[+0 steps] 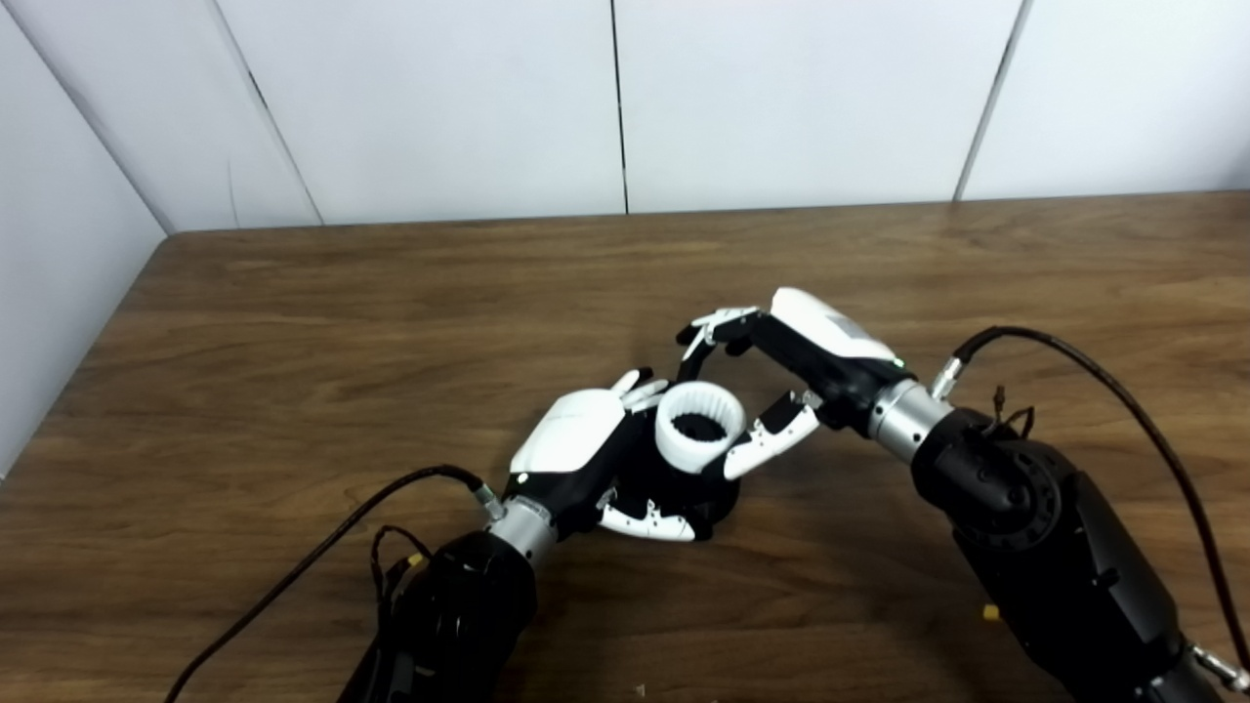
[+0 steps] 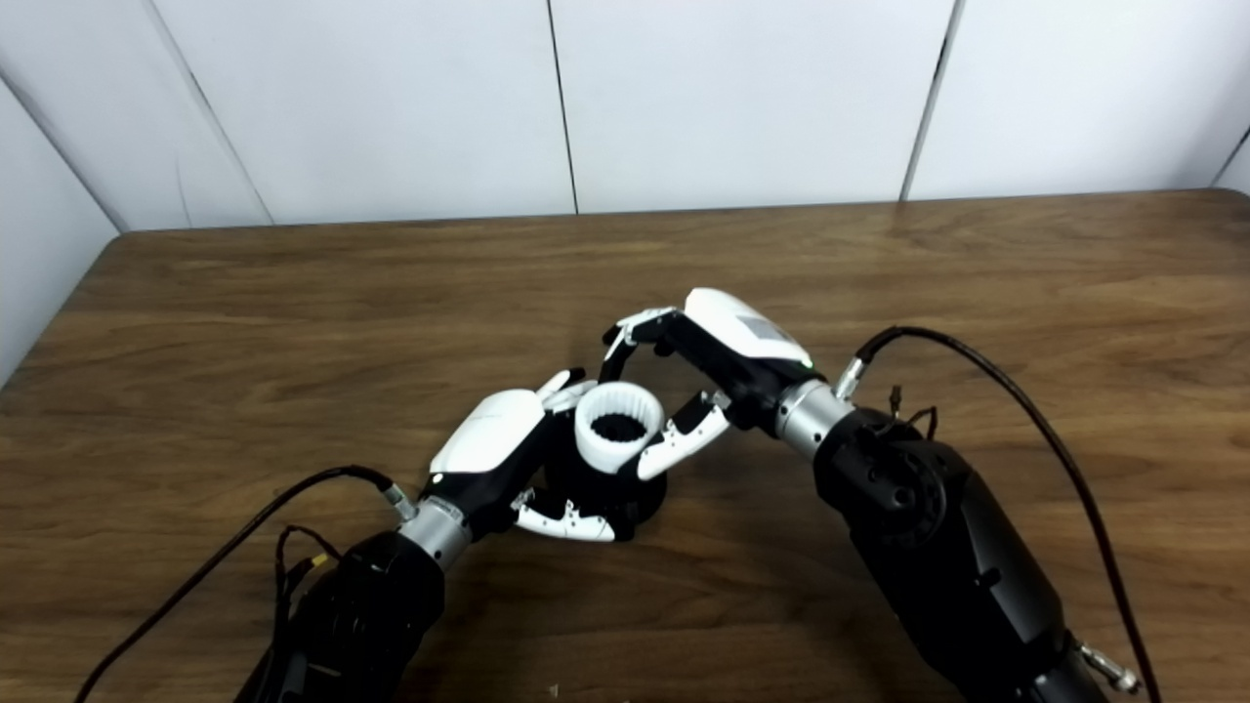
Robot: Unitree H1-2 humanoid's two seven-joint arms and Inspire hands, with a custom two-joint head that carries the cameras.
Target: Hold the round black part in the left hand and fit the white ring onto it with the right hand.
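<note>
White ring sits on top of the round black part, its opening facing up and tilted a little toward the cameras. Both lie inside the left hand: that hand's fingers curl under and around the dark body, which is largely hidden by them, so the grip reads as closed on the part.

Right hand straddles the ring from the far right side. Its thumb lies against the ring's right wall, while one finger reaches down to the ring's far edge and touches it. That spread looks fairly wide, but more a pinch than a loose cage, and whether the ring is truly gripped cannot be told.

What matters for the coming move is the ring's axis against the part's: they appear roughly in line, pointing up out of the left palm, so a press should run straight down that axis. How deep the ring is seated is hidden.

Seen from the right eye, no gap shows between thumb and ring; the left eye view shows none either.
</note>
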